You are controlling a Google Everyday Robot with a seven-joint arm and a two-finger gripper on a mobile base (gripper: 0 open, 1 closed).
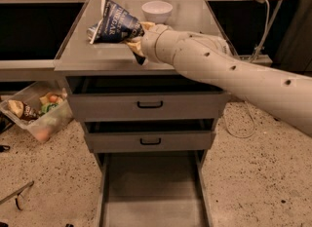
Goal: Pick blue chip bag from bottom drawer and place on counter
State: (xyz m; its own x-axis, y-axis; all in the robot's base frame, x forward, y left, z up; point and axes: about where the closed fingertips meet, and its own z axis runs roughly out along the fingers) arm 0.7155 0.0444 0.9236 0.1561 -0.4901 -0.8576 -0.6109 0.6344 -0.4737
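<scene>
The blue chip bag [114, 25], dark blue with white lettering, is tilted over the left part of the grey counter [78, 55]. Its lower edge is close to the surface; I cannot tell whether it touches. My gripper [135, 43] is at the bag's lower right corner, shut on it, with my pale arm [224, 70] reaching in from the right across the counter's front. The bottom drawer [151, 197] stands pulled out below, and its grey floor shows nothing on it.
A white bowl [157, 10] stands on the counter just behind my wrist. Two grey drawers with black handles [150, 105] sit slightly ajar above the bottom one. A clear plastic bin of snacks [35, 113] lies on the floor at left. A cable [265, 26] hangs at right.
</scene>
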